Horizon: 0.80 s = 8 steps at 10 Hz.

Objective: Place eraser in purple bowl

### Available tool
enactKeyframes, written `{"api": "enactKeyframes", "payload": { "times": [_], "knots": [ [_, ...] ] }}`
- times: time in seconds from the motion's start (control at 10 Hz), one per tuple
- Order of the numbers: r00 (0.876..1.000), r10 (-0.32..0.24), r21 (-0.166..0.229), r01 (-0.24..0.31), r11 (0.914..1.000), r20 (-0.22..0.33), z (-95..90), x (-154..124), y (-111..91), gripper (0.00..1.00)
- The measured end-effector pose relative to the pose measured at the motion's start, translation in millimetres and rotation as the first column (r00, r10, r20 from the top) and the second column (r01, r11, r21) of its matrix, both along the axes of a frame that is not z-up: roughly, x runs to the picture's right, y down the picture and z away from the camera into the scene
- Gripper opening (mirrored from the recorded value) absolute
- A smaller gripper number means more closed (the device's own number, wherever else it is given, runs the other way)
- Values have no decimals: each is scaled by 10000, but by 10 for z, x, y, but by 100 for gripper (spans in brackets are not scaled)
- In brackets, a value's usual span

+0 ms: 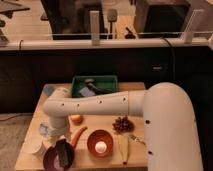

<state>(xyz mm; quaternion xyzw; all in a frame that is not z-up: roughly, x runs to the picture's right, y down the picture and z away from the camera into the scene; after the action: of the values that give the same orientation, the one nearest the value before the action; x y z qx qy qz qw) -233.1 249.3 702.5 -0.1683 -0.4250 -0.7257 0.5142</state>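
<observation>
The purple bowl (54, 161) sits at the front left corner of the wooden table. My gripper (62, 146) hangs from the white arm straight over the bowl. It is open at the eraser (63, 152), a dark oblong block standing upright. The eraser's lower end is down inside the bowl's rim. I cannot tell whether it touches the bowl's bottom.
An orange bowl (100, 143) with a pale object inside stands right of the purple bowl. A carrot (78, 135) lies between them. A white cup (32, 148) stands left of the purple bowl. A green tray (95, 85) is at the back. A bunch of grapes (121, 124) and an orange fruit (76, 119) are mid-table.
</observation>
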Motion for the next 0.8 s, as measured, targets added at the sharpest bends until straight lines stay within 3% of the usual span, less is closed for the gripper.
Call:
{"api": "enactKeyframes", "payload": {
  "times": [0.3,0.8],
  "knots": [
    [9985,265,-192,-256,9995,471,-45,-8,-44,80],
    [9980,323,-216,-312,9993,535,-49,-2,-56,80]
  ]
}}
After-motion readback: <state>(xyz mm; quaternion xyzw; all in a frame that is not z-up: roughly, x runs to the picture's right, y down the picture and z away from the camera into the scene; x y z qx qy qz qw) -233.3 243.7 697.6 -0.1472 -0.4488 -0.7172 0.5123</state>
